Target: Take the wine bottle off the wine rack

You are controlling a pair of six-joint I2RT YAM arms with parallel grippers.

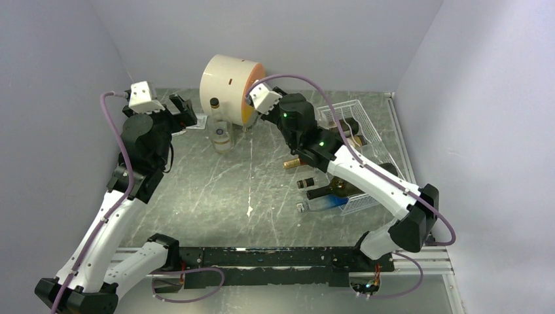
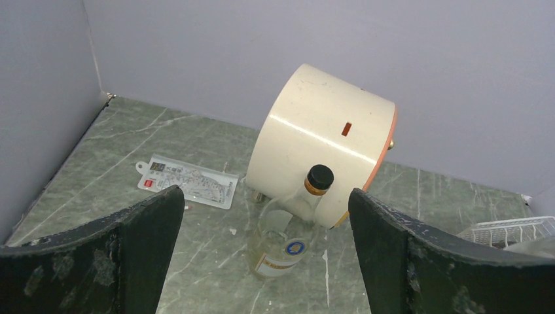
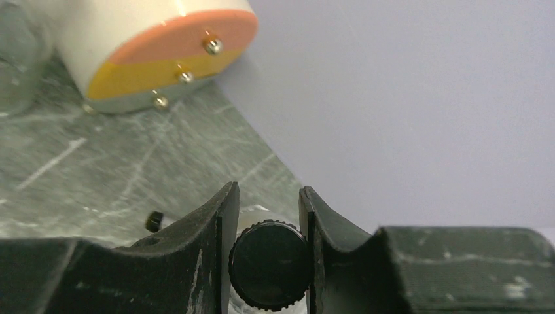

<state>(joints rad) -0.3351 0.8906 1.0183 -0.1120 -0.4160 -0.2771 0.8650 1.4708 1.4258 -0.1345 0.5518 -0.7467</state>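
My right gripper is shut on the black screw cap of a bottle. A pale neck shows just under the cap; the rest of the bottle is hidden. In the top view this gripper is by the drum's orange face, left of the white wire wine rack. Several bottles lie in the rack, among them a dark one and a gold-capped one. My left gripper is open and empty, apart from and facing a clear upright bottle, which also shows in the top view.
A cream drum with an orange face lies on its side at the back, right behind the clear bottle. A flat transparent ruler card lies on the grey marble table left of the drum. Grey walls close in the back and both sides.
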